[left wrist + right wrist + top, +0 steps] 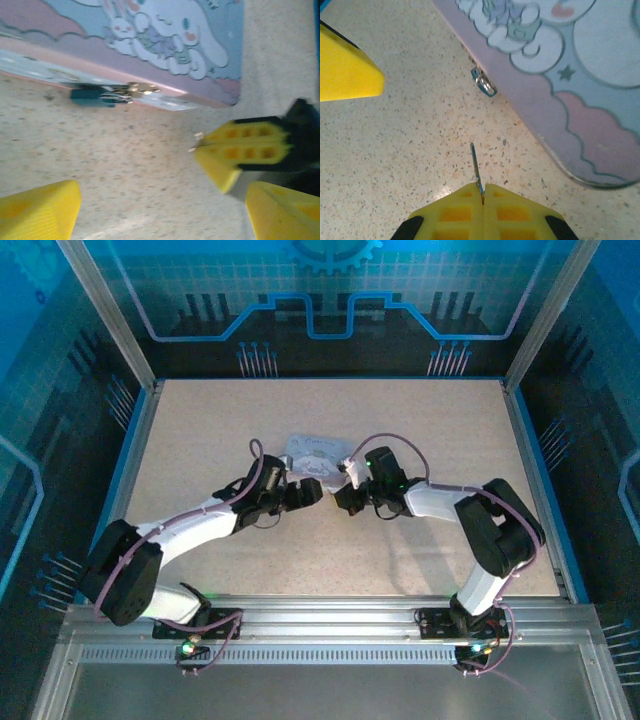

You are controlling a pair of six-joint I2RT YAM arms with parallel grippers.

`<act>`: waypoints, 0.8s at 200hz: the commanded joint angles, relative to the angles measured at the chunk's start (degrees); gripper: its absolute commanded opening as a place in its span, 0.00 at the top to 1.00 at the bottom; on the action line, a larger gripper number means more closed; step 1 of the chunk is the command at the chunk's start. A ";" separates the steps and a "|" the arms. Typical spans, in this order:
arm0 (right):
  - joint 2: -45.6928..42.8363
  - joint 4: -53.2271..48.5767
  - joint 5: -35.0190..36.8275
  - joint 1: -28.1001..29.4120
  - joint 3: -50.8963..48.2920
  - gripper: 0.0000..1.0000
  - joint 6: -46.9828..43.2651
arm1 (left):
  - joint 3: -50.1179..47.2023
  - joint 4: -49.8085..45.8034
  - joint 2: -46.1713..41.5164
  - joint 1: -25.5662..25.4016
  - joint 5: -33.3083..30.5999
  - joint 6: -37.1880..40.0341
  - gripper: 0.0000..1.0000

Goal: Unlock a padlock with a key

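The padlock (95, 95), small and dark blue with a silvery shackle (140, 90), hangs at the near edge of the pale cartoon-printed tin (165, 35). My left gripper (162, 210) is open just below it, nothing between its yellow fingers (40, 210). My right gripper (482, 192) is shut on the key (476, 167), a thin dark blade sticking out toward the padlock (484, 82), a short gap away. In the top view the left gripper (305, 495) and the right gripper (347, 498) face each other in front of the tin (315, 452).
The speckled beige table (200, 440) stretches on all sides of the tin. A metal frame and blue panels wall the table in. One yellow left finger (345, 65) shows at the upper left of the right wrist view.
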 commanded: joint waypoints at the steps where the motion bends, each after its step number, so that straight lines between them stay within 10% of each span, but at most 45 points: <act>1: -4.60 -2.58 -1.43 -1.64 1.42 1.00 -0.54 | -2.24 -0.46 -1.95 3.38 -2.66 4.12 0.08; 59: -5.37 -6.41 -1.65 -4.65 9.17 1.00 2.53 | 6.63 -2.98 1.34 13.35 1.12 13.59 0.01; 160: -18.16 -22.50 12.79 -9.36 5.87 1.00 4.30 | 34.16 -7.59 22.04 1.17 10.74 21.53 0.17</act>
